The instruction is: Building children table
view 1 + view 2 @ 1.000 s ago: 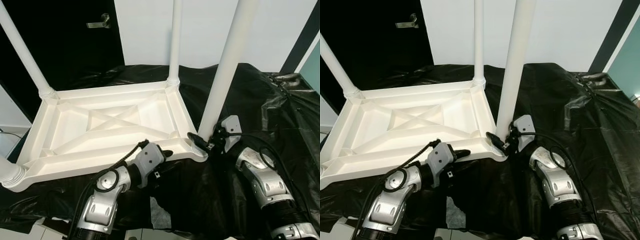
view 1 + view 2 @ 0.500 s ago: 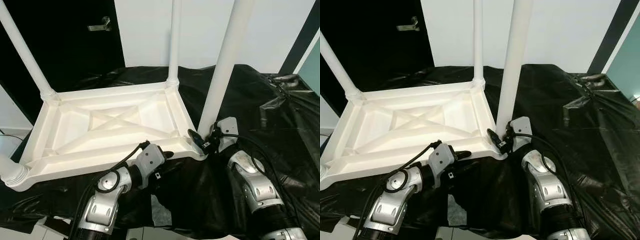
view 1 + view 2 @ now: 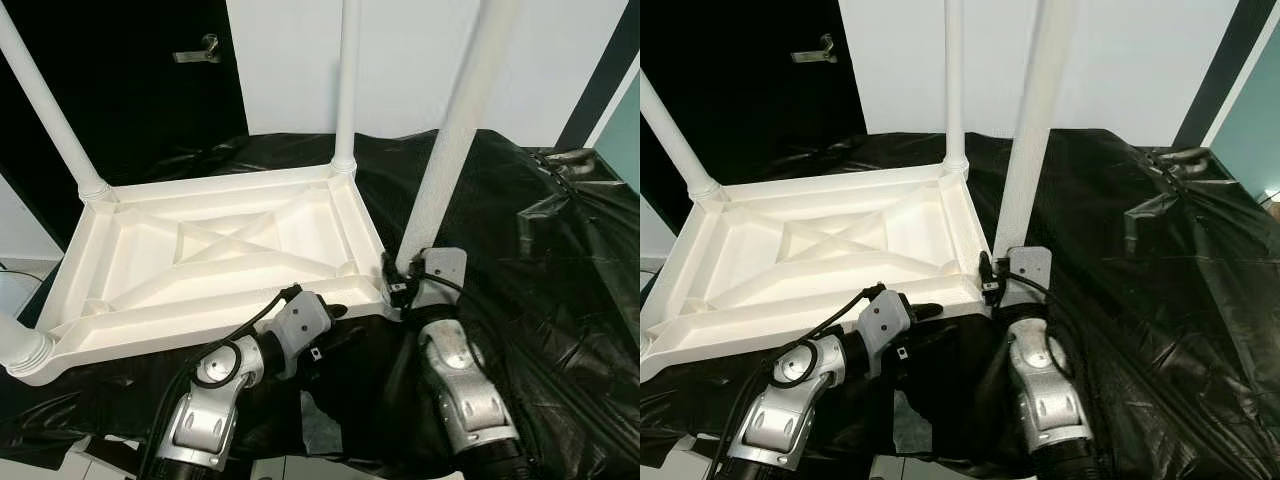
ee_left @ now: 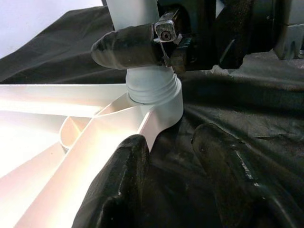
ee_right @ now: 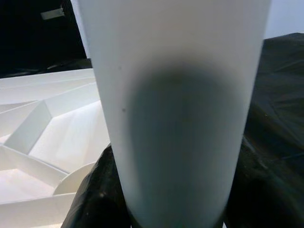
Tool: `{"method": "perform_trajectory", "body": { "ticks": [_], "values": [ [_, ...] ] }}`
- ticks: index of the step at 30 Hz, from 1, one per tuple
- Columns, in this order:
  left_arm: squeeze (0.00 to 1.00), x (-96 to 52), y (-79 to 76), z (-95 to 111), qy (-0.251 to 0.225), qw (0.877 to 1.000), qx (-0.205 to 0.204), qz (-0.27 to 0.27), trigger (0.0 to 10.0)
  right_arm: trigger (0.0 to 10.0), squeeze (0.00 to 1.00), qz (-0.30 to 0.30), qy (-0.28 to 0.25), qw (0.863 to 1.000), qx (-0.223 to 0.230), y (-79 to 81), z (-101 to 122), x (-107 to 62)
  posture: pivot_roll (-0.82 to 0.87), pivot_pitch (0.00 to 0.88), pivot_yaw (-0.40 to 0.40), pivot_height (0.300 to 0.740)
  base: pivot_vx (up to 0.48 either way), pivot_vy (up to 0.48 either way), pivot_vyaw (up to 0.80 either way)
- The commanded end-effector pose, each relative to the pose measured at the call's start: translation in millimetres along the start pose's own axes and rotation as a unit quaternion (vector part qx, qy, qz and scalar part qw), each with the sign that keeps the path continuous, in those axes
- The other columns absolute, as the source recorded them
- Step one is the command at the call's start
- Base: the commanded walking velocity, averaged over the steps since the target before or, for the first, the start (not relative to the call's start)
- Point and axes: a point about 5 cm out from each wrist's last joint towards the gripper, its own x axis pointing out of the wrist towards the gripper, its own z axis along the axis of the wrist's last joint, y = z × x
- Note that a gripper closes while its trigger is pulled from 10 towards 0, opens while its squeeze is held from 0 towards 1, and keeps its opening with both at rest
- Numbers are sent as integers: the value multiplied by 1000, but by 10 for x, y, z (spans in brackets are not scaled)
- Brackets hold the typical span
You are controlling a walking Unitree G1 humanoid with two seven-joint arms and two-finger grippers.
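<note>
Four white cylindrical plastic legs stand up from an upside-down white plastic children's table top (image 3: pixel 215 262) with moulded cross ribs on its underside, which lies on a crinkled black plastic sheet (image 3: pixel 560 250). The near-right leg (image 3: pixel 450 150) rises tilted slightly out of the corner socket (image 4: pixel 154 92) nearest the robot's right arm. The right gripper (image 3: pixel 400 280) clasps this leg just above the socket: in the right wrist view its black fingers (image 5: pixel 102 197) sit on either side of the white tube, pressed against it. The left gripper (image 4: pixel 168 183) lies low at the near long edge of the table top, just beside that same corner; its two black fingers (image 4: pixel 123 185) are spread a moderate way apart with nothing between them, one touching or nearly touching the rim, the other over the black sheet. The far-right leg (image 3: pixel 346 85) and far-left leg (image 3: pixel 50 110) stand upright in their corners, and the near-left leg (image 3: pixel 18 345) leans outward at the picture's edge. Behind the table are a white wall (image 3: pixel 400 60) and a dark door with a metal lever handle (image 3: pixel 198 48).
</note>
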Motion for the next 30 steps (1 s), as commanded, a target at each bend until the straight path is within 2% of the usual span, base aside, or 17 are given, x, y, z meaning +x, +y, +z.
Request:
{"method": "perform_trajectory", "body": {
  "ticks": [1, 3, 4, 6, 7, 11, 13, 15, 17, 18, 20, 21, 22, 24, 26, 28, 30],
  "values": [
    [0, 18, 91, -21, 7, 995, 3, 97, 10000, 10000, 0, -17, 41, 999, -5, -49, -151, -51, 57, 0, -7, 740, 0, 0, 0],
    [0, 26, 96, -17, 7, 995, 4, 99, 10000, 10000, 0, -17, 41, 999, -6, -54, -147, -55, 55, 0, -6, 740, 0, 0, 0],
    [0, 32, 99, -15, 8, 995, 6, 101, 10000, 10000, 416, -14, 40, 999, -8, -57, -140, -58, 55, 0, -6, 740, 0, 0, 0],
    [0, 34, 103, -14, 8, 995, 7, 102, 10000, 10000, 416, -12, 40, 999, -10, -54, -137, -59, 55, 0, -7, 740, 0, 0, 0],
    [0, 35, 103, -16, 8, 995, 7, 103, 10000, 10000, 1000, -10, 35, 999, -12, -53, -120, -61, 53, 0, -6, 740, 0, 0, 0],
    [0, 34, 98, -8, 4, 995, 2, 105, 10000, 10000, 1000, 28, 8, 1000, -9, -29, -44, -87, 51, 0, -10, 740, 0, 0, 0],
    [0, 34, 98, -8, 4, 995, 2, 105, 10000, 10000, 1000, 28, 8, 1000, -9, -29, -44, -87, 51, 0, -10, 740, 0, 0, 0],
    [0, 40, 123, 0, 3, 994, -4, 106, 10000, 10000, 1000, 88, -4, 996, -10, -123, -14, -127, 52, 0, -20, 740, 0, 0, 0],
    [0, 40, 131, 1, 3, 994, -4, 107, 10000, 10000, 1000, 105, -6, 994, -8, -163, -10, -133, 52, 0, -20, 740, 0, 0, 0],
    [0, 36, 135, 9, 1, 994, -7, 107, 10000, 10000, 659, 135, -2, 991, -11, -197, -18, -141, 53, 0, -19, 740, 0, 0, 0],
    [0, 34, 136, 14, 0, 994, -10, 106, 10000, 10000, 659, 154, 1, 988, -13, -215, -25, -145, 54, 0, -18, 740, 0, 0, 0],
    [0, 34, 142, 19, -1, 994, -9, 107, 10000, 10000, 0, 177, 3, 984, -16, -236, -25, -141, 55, 0, -20, 740, 0, 0, 0],
    [0, 34, 142, 19, -1, 994, -9, 107, 10000, 10000, 0, 177, 3, 984, -16, -236, -25, -141, 55, 0, -20, 740, 0, 0, 0],
    [0, 35, 153, 24, 1, 994, -7, 109, 10000, 10000, 0, 239, 8, 970, -33, -288, -16, -92, 59, 0, -20, 740, 0, 0, 0],
    [0, 36, 169, 28, 1, 994, -4, 111, 10000, 10000, 0, 278, 12, 959, -49, -324, -3, -32, 61, 0, -16, 740, 0, 0, 0],
    [0, 37, 174, 29, 1, 994, -3, 113, 10000, 10000, 0, 286, 13, 957, -54, -333, 1, -9, 61, 0, -16, 740, 0, 0, 0],
    [0, 43, 182, 35, 0, 993, 0, 114, 10000, 10000, 0, 309, 16, 948, -77, -368, 12, 87, 65, 0, -20, 740, 0, 0, 0]
  ]
}}
